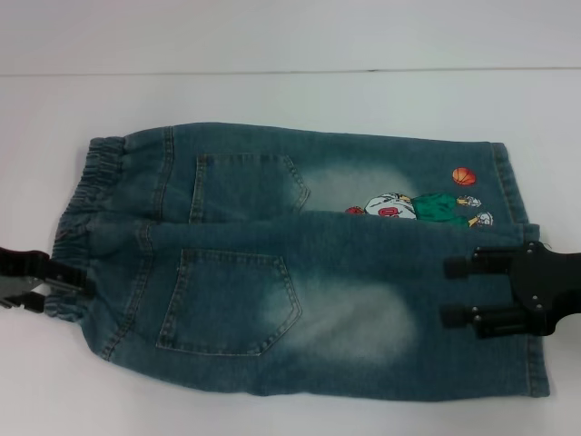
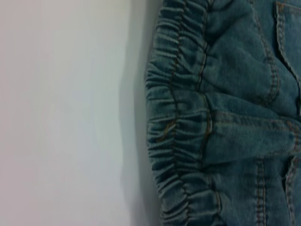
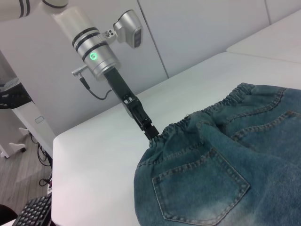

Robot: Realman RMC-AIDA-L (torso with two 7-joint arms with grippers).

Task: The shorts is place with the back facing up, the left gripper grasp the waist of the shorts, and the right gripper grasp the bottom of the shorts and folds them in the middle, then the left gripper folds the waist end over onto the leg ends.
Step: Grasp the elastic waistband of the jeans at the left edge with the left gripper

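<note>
The blue denim shorts (image 1: 300, 272) lie flat, back pockets up, on the white table. The gathered waist (image 1: 86, 191) is at the left and the leg ends (image 1: 531, 354) at the right. The near leg overlaps the far one and partly covers the cartoon print (image 1: 408, 207). My left gripper (image 1: 54, 282) sits at the near part of the waist, touching its edge. The right wrist view shows the left gripper (image 3: 151, 133) meeting the waistband (image 3: 221, 104). The left wrist view shows the ruffled band (image 2: 178, 127), some of the denim next to it and the white table. My right gripper (image 1: 457, 291) is open over the near leg, close to its hem.
The white table (image 1: 272, 100) runs well beyond the shorts on all sides, with a wall seam behind. In the right wrist view the table edge (image 3: 54, 155) drops to the floor, where a keyboard (image 3: 28, 212) and cables lie.
</note>
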